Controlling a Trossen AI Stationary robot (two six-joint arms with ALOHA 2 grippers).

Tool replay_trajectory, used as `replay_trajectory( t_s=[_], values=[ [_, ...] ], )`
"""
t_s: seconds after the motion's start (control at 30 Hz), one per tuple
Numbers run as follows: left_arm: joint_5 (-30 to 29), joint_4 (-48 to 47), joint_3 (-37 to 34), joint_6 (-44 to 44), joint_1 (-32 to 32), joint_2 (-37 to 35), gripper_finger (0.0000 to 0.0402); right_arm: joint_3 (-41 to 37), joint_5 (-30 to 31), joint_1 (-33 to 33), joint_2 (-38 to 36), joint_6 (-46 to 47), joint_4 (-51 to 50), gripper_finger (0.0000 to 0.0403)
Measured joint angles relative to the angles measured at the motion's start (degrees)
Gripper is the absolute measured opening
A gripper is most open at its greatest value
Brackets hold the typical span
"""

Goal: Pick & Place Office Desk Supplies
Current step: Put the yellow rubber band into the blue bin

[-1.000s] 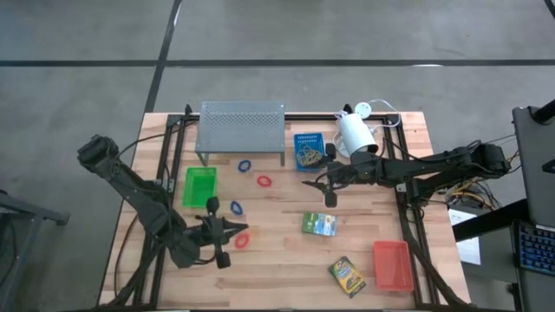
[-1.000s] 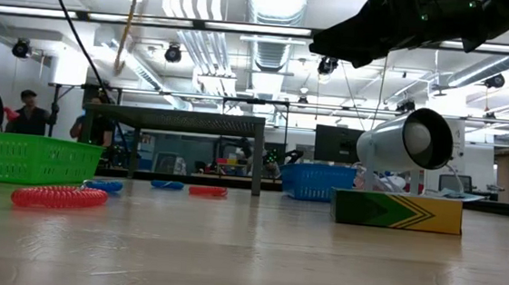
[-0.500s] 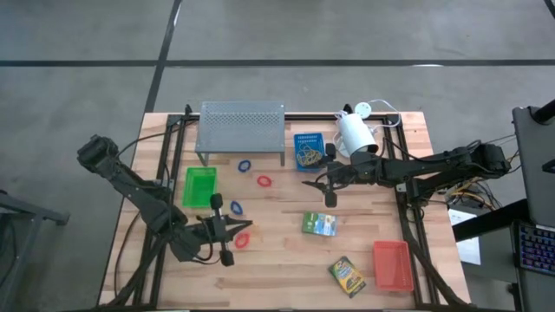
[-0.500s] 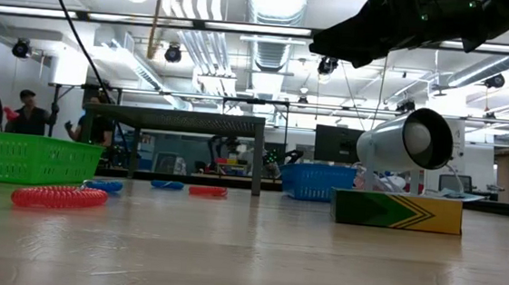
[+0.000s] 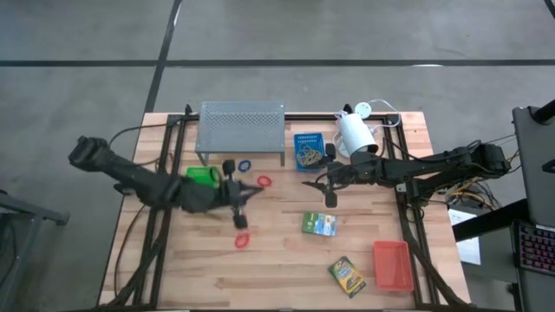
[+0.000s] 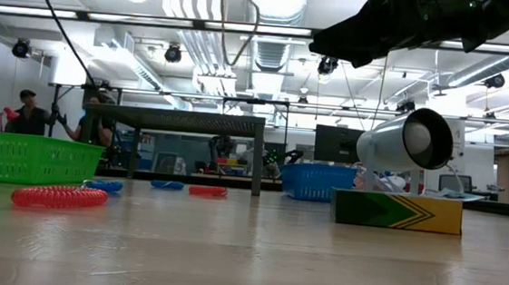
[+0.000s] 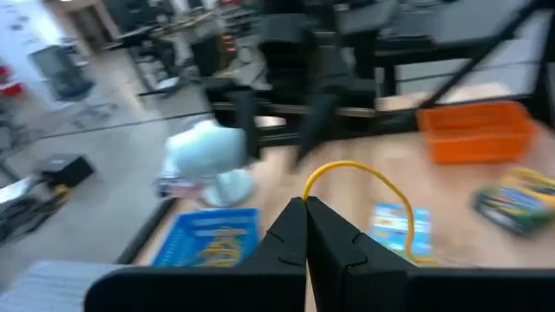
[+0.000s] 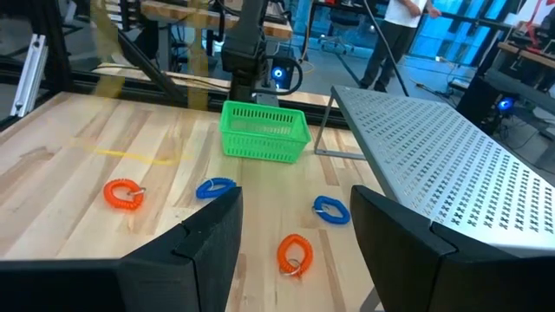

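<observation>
Thin yellow rubber band loops up from the tips of the left gripper, whose two dark fingers are pressed together and clamp it. In the high view that gripper hangs over the middle of the wooden table. The green plastic tray sits just behind it, partly under its arm. A small red coiled loop lies just ahead of its tips, and a second red loop lies beside it toward the table's front edge. A small blue loop lies on its other side, by the grey perforated metal shelf.

The right gripper waits with its fingers half open, holding nothing. The blue plastic tray of tan rubber bands and the white lamp stand just beside it. A green-and-blue printed card box lies near it; a second box and the red-orange tray are well apart from it.
</observation>
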Motion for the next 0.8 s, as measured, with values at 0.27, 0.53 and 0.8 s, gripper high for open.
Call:
replay_trajectory(
  t_s=[0.27, 0.53, 0.8],
  values=[
    [15.98, -0.06, -0.07, 0.94, 14.20, -1.43, 0.0000, 0.00, 0.02, 0.00, 0.00, -0.20, 0.08, 0.0212],
    [16.05, 0.96, -0.57, 2.84, 18.66, -1.16, 0.0000, 0.00, 0.07, -0.03, 0.02, 3.90, 0.04, 0.0212],
    [16.07, 1.50, -0.59, 4.14, 18.64, -1.15, 0.0000, 0.00, 0.05, 0.02, 0.02, 5.37, 0.03, 0.0212]
  ],
)
